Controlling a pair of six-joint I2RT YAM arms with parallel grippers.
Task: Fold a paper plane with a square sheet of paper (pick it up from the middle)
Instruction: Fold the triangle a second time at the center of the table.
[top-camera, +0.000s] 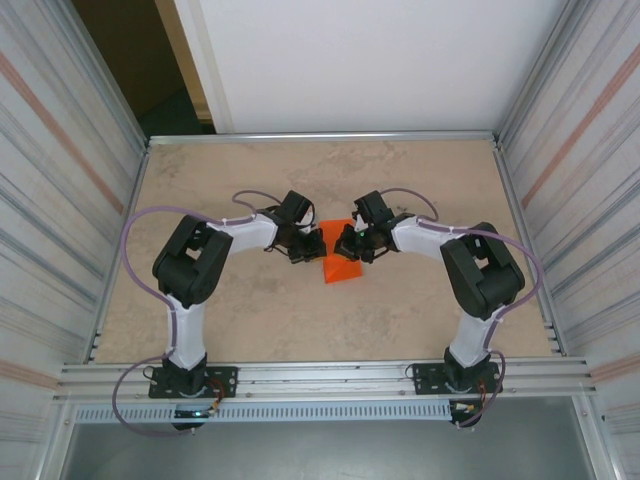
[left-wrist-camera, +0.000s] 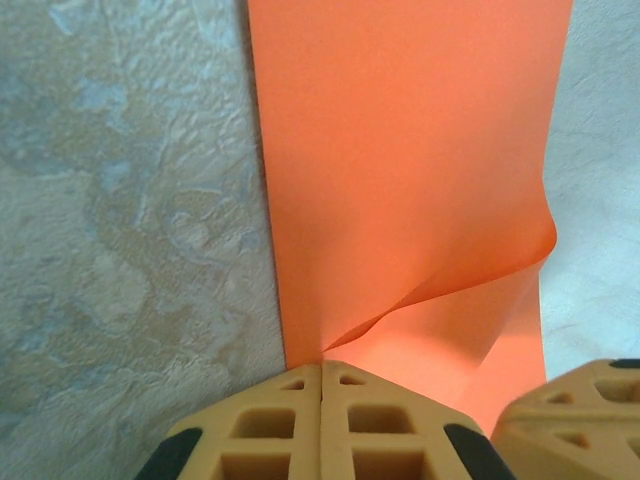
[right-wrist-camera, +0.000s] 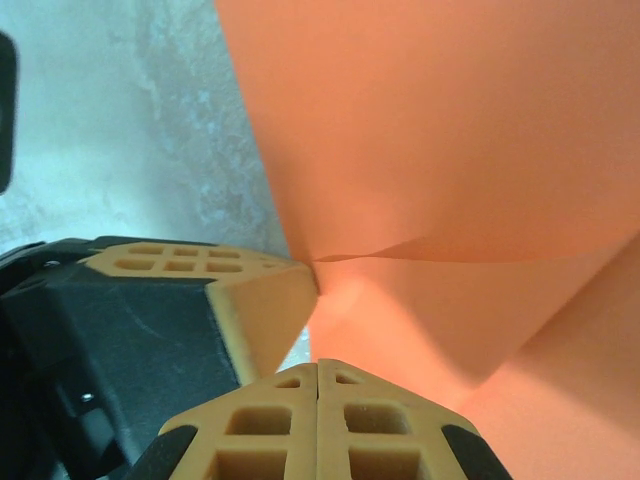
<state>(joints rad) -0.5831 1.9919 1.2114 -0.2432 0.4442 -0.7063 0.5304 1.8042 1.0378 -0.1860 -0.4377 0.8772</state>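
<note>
The square sheet of paper (top-camera: 343, 271) is bright orange and sits bent between the two grippers at the middle of the table. In the left wrist view the sheet (left-wrist-camera: 400, 150) hangs from my left gripper (left-wrist-camera: 321, 366), which is shut on its edge, with a curled fold running off to the right. My right gripper (right-wrist-camera: 318, 364) is shut on the sheet (right-wrist-camera: 430, 130) just beside that spot. From above, the left gripper (top-camera: 317, 246) and right gripper (top-camera: 349, 244) face each other almost tip to tip over the paper's middle.
The table (top-camera: 250, 310) is beige and mottled, with a metal rail along the near edge (top-camera: 320, 378). Corrugated walls stand close on the left (top-camera: 60, 200) and right (top-camera: 590, 200). Both arms bend inward, elbows out toward the table's sides.
</note>
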